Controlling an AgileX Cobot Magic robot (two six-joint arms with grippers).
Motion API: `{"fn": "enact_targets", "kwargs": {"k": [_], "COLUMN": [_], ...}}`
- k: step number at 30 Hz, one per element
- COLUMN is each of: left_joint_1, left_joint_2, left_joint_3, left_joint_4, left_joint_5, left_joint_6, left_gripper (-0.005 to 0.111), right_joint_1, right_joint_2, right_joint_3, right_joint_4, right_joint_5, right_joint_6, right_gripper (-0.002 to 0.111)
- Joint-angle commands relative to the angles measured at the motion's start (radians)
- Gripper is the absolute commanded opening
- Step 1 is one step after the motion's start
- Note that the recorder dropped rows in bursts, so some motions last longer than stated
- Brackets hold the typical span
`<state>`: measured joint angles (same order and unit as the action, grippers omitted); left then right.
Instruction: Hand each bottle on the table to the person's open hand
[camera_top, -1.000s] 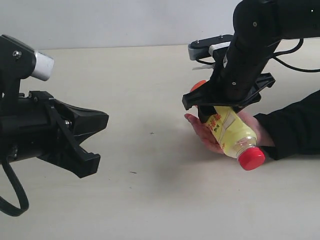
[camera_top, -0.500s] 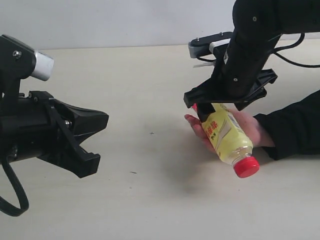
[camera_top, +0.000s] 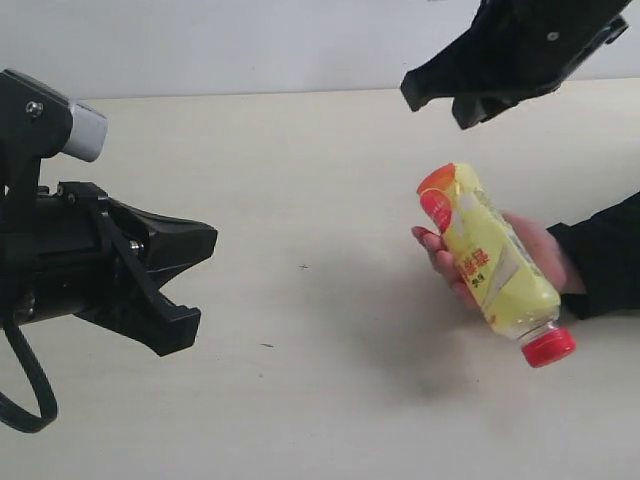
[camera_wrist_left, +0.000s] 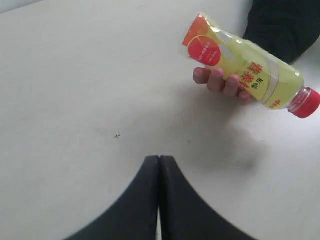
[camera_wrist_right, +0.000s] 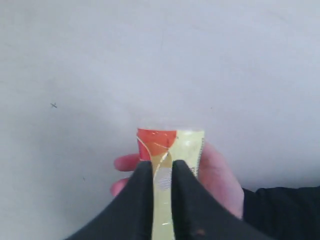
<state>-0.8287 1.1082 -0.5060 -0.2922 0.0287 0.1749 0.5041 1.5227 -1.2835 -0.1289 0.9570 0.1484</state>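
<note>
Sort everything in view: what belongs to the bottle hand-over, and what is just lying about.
Belongs to the job:
- yellow-labelled bottle, lying in the person's hand
- table
- right end effector, raised above the bottle
- left end effector

Just there:
- dark specks
- black sleeve

Soft, even light from above; the yellow-labelled bottle (camera_top: 495, 265) casts a faint, blurry shadow on the table (camera_top: 300, 180). The right wrist view looks hazy.

A robot lab bench: bare beige table (camera_top: 300, 400), blank pale wall (camera_top: 250, 40), black robot arm (camera_top: 70, 260).
</note>
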Motion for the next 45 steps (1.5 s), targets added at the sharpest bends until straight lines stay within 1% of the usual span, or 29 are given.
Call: {"fn": "enact_targets", "kwargs": {"k": [1, 4, 6, 9, 13, 15, 16, 18, 21, 25, 27, 33, 45], "left_joint_1": [0.002, 0.002, 0.002, 0.002, 0.002, 0.002, 0.002, 0.002, 0.002, 0.002, 0.002, 0.002, 0.002], "left_joint_2": [-0.007, -0.007, -0.007, -0.007, -0.007, -0.007, -0.007, -0.007, -0.007, -0.007, -0.007, -0.007, -0.007], "left_joint_3": [0.005, 0.005, 0.005, 0.005, 0.005, 0.005, 0.005, 0.005, 0.005, 0.005, 0.005, 0.005, 0.005], "left_joint_4": [0.002, 0.002, 0.002, 0.002, 0.002, 0.002, 0.002, 0.002, 0.002, 0.002, 0.002, 0.002, 0.002], "left_joint_5": [0.001, 0.001, 0.001, 0.001, 0.001, 0.001, 0.001, 0.001, 0.001, 0.001, 0.001, 0.001, 0.001], "left_joint_6": [0.006, 0.006, 0.006, 0.006, 0.006, 0.006, 0.006, 0.006, 0.006, 0.006, 0.006, 0.006, 0.006], "left_gripper": [0.001, 0.001, 0.001, 0.001, 0.001, 0.001, 0.001, 0.001, 0.001, 0.001, 0.001, 0.001, 0.001], "right_joint_1": [0.001, 0.001, 0.001, 0.001, 0.001, 0.001, 0.001, 0.001, 0.001, 0.001, 0.001, 0.001, -0.009], "right_joint_2": [-0.093, -0.178, -0.252, -0.379, -0.589, -0.701, -0.754, -0.854, -0.972, -1.086, -1.129, -1.197, -1.22], "right_joint_3": [-0.007, 0.045, 0.112, 0.24, 0.474, 0.592, 0.643, 0.724, 0.784, 0.79, 0.79, 0.79, 0.79], "right_joint_4": [0.01, 0.07, 0.129, 0.231, 0.335, 0.332, 0.314, 0.286, 0.286, 0.294, 0.294, 0.294, 0.294], "right_joint_5": [-0.009, -0.062, -0.141, -0.305, -0.613, -0.726, -0.74, -0.731, -0.67, -0.541, -0.523, -0.523, -0.528], "right_joint_6": [-0.016, -0.041, -0.075, -0.135, -0.188, -0.209, -0.228, -0.233, -0.233, -0.231, -0.231, -0.231, -0.231], "right_gripper": [0.0, 0.0, 0.0, 0.0, 0.0, 0.0, 0.0, 0.0, 0.0, 0.0, 0.0, 0.0, 0.0]}}
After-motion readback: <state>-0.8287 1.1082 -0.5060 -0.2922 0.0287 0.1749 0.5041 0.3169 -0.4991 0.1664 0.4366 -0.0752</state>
